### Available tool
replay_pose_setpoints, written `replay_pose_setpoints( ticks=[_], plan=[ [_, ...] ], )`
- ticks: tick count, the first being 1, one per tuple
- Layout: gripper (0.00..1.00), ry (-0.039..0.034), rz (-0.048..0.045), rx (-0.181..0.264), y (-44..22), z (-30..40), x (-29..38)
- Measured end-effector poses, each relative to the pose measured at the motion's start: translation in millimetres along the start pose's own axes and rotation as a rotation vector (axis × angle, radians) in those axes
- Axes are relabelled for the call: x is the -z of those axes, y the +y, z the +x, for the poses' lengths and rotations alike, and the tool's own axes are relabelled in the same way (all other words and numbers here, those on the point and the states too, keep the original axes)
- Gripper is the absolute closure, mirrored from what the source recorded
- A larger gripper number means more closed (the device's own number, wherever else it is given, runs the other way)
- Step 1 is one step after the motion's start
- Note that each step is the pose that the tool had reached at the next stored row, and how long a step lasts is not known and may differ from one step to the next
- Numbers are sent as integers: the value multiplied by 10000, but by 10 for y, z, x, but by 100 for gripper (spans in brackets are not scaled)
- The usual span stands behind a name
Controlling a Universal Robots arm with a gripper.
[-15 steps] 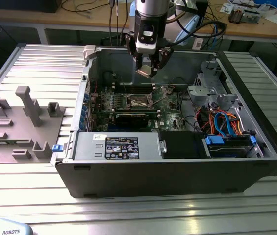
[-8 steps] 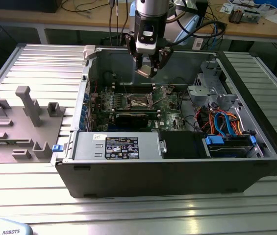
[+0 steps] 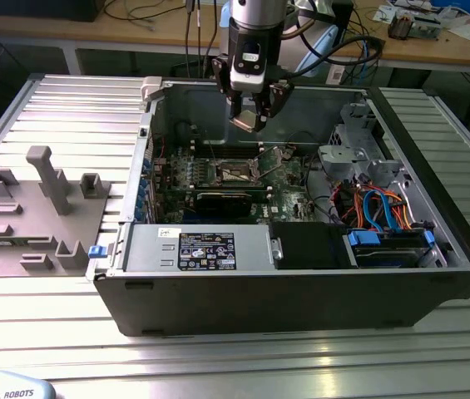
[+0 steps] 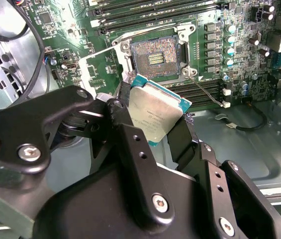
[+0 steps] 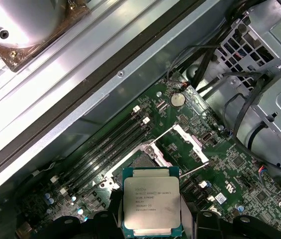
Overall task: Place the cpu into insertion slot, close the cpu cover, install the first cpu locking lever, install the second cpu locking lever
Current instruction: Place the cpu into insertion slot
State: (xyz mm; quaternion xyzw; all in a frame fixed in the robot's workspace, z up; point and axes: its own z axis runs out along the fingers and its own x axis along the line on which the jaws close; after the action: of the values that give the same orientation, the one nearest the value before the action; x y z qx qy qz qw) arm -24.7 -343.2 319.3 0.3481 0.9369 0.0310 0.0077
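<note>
Open case below my hand, which pinches the cpu by opposite edges; light, stiff, fragile, I judge.

The end effector hangs above the insertion slot inside the case, seemingly gripping the cpu.
</note>
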Motion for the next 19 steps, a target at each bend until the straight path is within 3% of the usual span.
replay_pose_setpoints(
  ticks=[19],
  plan=[
    [46,-12,1,-156,0,0,-6]
  ],
)
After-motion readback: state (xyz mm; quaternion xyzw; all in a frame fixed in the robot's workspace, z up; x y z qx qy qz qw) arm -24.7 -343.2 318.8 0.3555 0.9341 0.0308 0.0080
